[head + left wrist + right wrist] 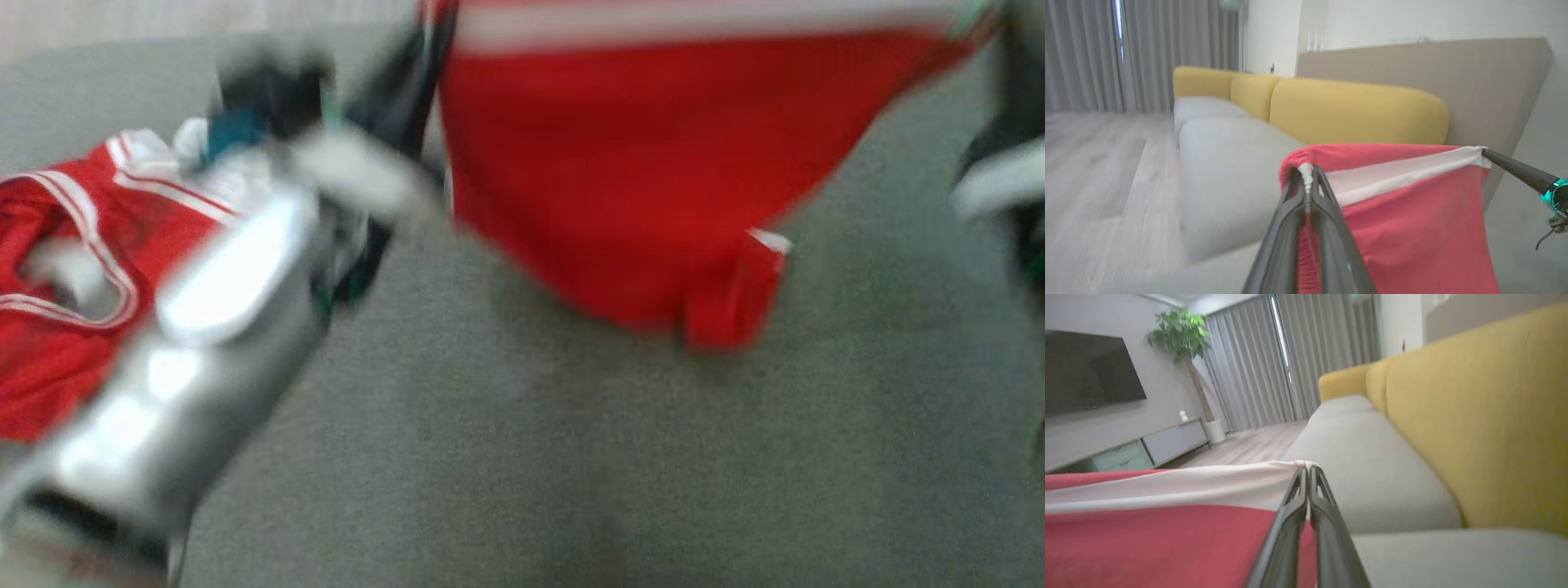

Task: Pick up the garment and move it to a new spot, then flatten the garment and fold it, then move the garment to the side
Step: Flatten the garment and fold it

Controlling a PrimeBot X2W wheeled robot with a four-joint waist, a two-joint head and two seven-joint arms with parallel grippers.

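- Sofa seat point(571, 457): grey woven fabric, flat, takes up most of head view; blurred.
- Seat made of separate grey cushions in a row; seam btwn two of them visible in left wrist view.
- Backrest point(1355, 110): yellow, rounded pads, stands along the rear edge of the seat.
- Red jersey point(49, 343): lies directly on seat at far left of head view, crumpled, white-striped trim at openings; right part hidden.
- Wood floor point(1086, 163) in front of sofa.
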